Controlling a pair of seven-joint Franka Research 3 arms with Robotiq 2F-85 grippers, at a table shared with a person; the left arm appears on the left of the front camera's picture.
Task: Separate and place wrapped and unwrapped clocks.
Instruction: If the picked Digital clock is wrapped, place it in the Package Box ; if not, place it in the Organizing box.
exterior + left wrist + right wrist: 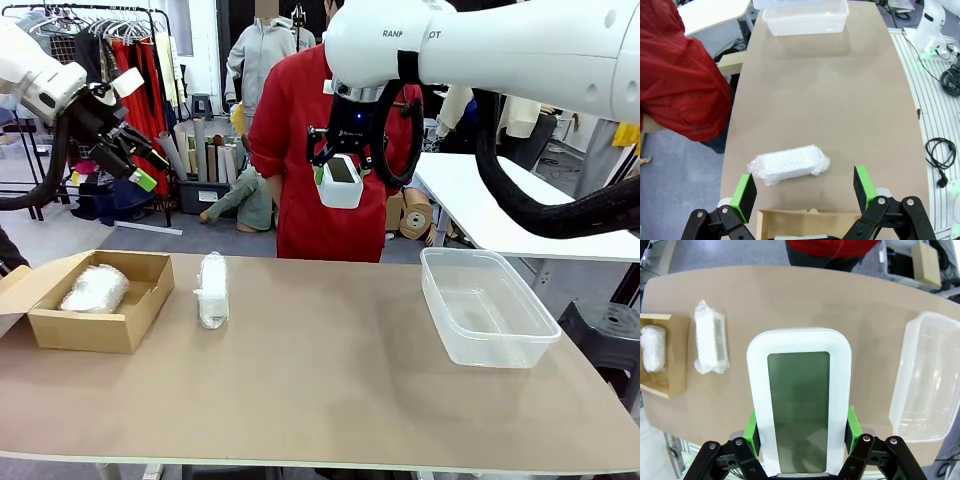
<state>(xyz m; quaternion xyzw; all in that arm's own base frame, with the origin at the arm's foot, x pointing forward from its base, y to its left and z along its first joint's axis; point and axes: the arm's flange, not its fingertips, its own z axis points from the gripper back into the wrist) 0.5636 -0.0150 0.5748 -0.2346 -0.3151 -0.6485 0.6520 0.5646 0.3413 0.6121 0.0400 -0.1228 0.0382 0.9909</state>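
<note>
Your right gripper (341,180) is holding the bare white clock (799,399) high above the table (330,400). Its green pads (852,430) are clamping the clock's two long sides, and the grey screen is facing the wrist camera. The clock is hanging over the far middle of the table, between the wrapped bundle (212,290) lying on the tabletop and the clear tub (490,350) on your right. Your left gripper (145,165) is hovering up at the left, above the cardboard box (100,332), with its fingers spread wide and gripping nothing. A second wrapped bundle (95,289) is lying inside that box. The other one is sitting just beside the box, not touching it. A person in a red top (300,150) is standing at the far side.
</note>
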